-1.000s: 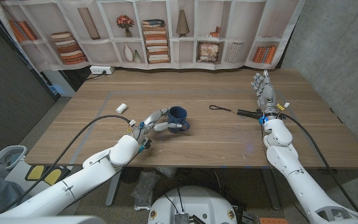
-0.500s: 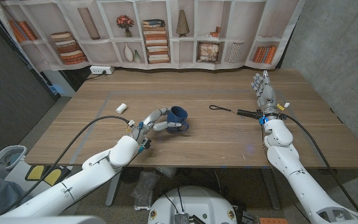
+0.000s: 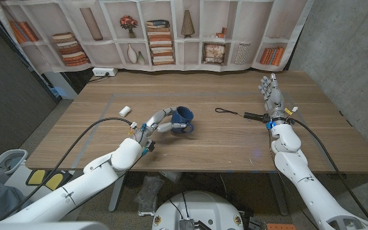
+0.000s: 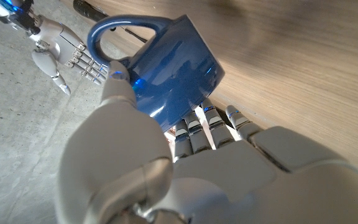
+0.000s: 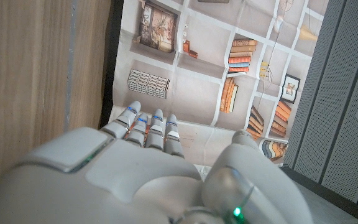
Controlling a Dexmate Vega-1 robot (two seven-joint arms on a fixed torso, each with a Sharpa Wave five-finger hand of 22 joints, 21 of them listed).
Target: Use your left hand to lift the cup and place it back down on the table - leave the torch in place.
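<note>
My left hand (image 3: 158,122) grips the blue cup (image 3: 183,117) near the middle of the table, thumb on one side and fingers on the other. The cup is tilted and looks slightly off the wood. In the left wrist view the cup (image 4: 169,68) sits between thumb and fingers of my left hand (image 4: 166,168), its handle pointing away. The slim black torch (image 3: 253,116), with a thin cord loop, lies to the right of the cup. My right hand (image 3: 272,94) stands beside the torch's right end, fingers apart and holding nothing; it also shows as the right hand (image 5: 154,168).
A small white object (image 3: 124,110) lies on the table (image 3: 222,147) left of the cup. A white power strip (image 3: 104,72) sits at the back left edge. A printed bookshelf backdrop hangs behind the table. In the left wrist view my right hand (image 4: 67,53) is beyond the cup.
The cup has risen a little in my left hand and shifted slightly away from me. The right hand and the torch have stayed put.
</note>
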